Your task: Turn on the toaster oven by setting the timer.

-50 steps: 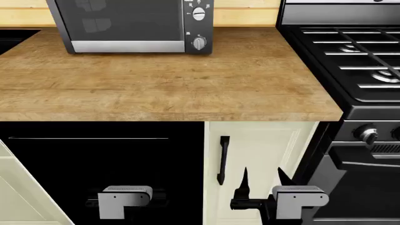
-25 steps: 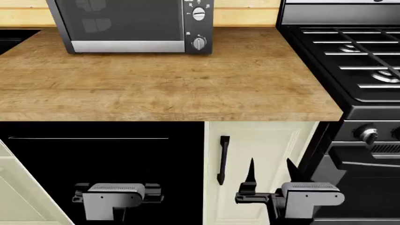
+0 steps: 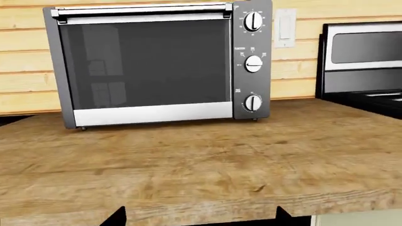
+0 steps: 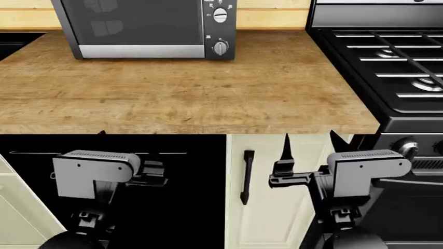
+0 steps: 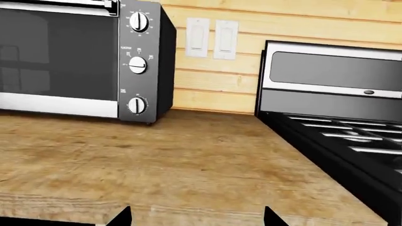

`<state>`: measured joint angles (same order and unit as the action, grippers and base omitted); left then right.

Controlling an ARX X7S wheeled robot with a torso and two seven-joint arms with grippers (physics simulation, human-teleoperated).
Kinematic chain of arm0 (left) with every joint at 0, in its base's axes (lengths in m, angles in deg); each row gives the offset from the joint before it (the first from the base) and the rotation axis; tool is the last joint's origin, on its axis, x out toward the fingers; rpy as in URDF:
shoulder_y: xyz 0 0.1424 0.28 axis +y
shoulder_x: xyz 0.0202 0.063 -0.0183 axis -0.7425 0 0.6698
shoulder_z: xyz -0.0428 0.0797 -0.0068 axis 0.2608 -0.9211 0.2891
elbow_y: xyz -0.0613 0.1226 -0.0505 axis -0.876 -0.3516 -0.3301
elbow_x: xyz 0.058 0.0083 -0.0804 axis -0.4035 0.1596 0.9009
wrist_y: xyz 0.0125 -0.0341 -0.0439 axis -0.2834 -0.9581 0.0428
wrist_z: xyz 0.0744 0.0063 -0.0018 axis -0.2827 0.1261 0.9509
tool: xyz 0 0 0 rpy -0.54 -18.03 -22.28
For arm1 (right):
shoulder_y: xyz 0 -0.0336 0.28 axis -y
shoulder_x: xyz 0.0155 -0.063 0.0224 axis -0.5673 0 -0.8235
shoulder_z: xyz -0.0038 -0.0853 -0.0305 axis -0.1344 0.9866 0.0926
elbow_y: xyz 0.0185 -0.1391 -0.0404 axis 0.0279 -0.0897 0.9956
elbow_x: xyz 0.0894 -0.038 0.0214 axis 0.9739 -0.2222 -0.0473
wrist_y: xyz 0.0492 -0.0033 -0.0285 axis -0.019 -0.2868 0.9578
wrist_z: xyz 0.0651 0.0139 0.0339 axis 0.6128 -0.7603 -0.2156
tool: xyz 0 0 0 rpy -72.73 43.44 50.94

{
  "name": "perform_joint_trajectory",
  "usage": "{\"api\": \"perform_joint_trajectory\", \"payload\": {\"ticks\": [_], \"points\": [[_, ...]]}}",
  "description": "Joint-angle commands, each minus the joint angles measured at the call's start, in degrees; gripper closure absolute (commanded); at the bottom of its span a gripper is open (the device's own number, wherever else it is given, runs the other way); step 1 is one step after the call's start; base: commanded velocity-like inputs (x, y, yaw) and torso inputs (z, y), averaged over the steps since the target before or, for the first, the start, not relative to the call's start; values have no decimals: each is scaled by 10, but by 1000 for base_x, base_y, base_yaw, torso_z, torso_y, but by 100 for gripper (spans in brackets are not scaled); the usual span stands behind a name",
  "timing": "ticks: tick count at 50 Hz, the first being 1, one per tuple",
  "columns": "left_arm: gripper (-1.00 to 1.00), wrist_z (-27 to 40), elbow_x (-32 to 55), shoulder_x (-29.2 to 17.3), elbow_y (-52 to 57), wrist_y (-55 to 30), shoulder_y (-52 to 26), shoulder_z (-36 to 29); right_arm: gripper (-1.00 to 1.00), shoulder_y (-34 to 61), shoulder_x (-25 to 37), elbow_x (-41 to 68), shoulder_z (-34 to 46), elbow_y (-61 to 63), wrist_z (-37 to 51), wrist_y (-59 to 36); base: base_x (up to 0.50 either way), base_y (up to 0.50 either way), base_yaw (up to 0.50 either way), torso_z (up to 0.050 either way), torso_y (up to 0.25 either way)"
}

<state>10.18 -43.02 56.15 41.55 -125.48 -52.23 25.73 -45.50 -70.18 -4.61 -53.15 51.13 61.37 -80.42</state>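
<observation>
**Both claws hanging below the worktop edge, toaster oven untouched**

Head view: The toaster oven (image 4: 145, 26) is sitting at the back of the wooden worktop (image 4: 187, 93), against the wall, with only its lower part showing. The timer (image 4: 220, 47) is showing as the lowest knob on the black panel, at the oven's right end. A black stove (image 4: 387, 67) is standing just beside the worktop on the right. The left claw (image 4: 149, 174) is hanging in front of the dark cabinet opening below the worktop edge; its fingers are lost against the black, so I cannot tell how they are standing. The right claw (image 4: 308, 142) is pointing up in front of the cream cabinet door (image 4: 277, 207), near the black door handle (image 4: 247, 176), with its two fingers standing clearly apart and holding nothing. Both claws are well apart from the oven.

Left wrist view: The toaster oven (image 3: 150, 66) is facing the camera, door closed. Three silver knobs are lining up on the panel, the timer (image 3: 253, 102) lowest. Two dark fingertips (image 3: 116, 217) are just peeking in at the frame edge, spread apart.

Right wrist view: The toaster oven (image 5: 75, 56) is showing its panel end, the timer (image 5: 137, 105) lowest. Two wall switches (image 5: 208, 38) are sitting between oven and stove (image 5: 333, 122). Fingertips (image 5: 120, 217) are showing spread apart.
</observation>
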Motion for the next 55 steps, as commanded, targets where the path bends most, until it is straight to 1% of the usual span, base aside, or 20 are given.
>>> {"api": "perform_joint_trajectory", "payload": {"ticks": [1,5,6,7,8,10,13,14,19,21,24,28,29,33,35,38,39,41,46,55], "points": [[-100,-4,71,-17,84,-223,-123,40,-100,96,26,33,-6,78,-6,-190,0,0,0,0,0],[-100,-3,88,-21,93,-280,-162,54,-100,129,26,52,-20,90,-8,-247,0,0,0,0,0],[-100,-11,108,-9,101,-322,-179,81,-100,144,24,56,-24,92,-5,-272,0,0,0,0,0],[-100,-8,109,-15,113,-333,-183,81,-100,149,24,58,-24,95,-4,-280,0,0,0,0,0],[-100,-10,119,-14,123,-366,-202,93,-100,163,25,57,-25,100,2,-298,0,0,0,0,0],[-100,-9,126,-16,134,-390,-215,98,-100,177,26,56,-26,104,8,-317,0,0,0,0,0],[-100,-12,148,-6,164,-460,-245,131,-100,198,27,68,-39,131,8,-360,0,0,0,0,0],[-100,7,189,-14,173,-467,-242,154,-100,205,27,71,-43,141,9,-373,0,0,0,0,0],[-100,177,414,-53,137,-467,-271,217,-100,234,29,81,-52,153,10,-422,0,0,0,0,0],[-100,233,487,-71,125,-466,-277,228,-100,241,28,82,-54,151,12,-431,0,0,0,0,0],[-100,335,630,-102,102,-465,-279,263,-100,247,26,83,-56,143,14,-434,0,0,0,0,0],[-100,427,738,-131,83,-454,-287,267,-100,255,27,83,-53,142,17,-442,0,0,0,0,0],[-100,439,749,-135,80,-450,-289,263,-100,257,28,81,-51,141,19,-441,0,0,0,0,0],[-100,409,686,-131,76,-429,-293,235,-100,266,28,85,-51,145,21,-460,0,0,0,0,0],[-100,405,681,-134,73,-423,-286,236,-100,264,27,86,-51,146,22,-462,0,0,0,0,0],[-100,431,716,-140,70,-421,-286,245,-100,264,25,87,-52,144,23,-465,0,0,0,0,0],[-100,453,748,-147,69,-420,-287,250,-100,264,23,87,-51,142,24,-465,0,0,0,0,0],[-100,466,764,-152,67,-416,-288,249,-100,262,23,89,-52,143,24,-465,0,0,0,0,0],[-100,427,717,-149,77,-403,-276,242,-100,253,24,83,-47,136,30,-447,0,0,0,0,0],[-100,428,716,-155,76,-392,-272,235,-100,253,25,86,-47,136,32,-447,0,0,0,0,0]]}}
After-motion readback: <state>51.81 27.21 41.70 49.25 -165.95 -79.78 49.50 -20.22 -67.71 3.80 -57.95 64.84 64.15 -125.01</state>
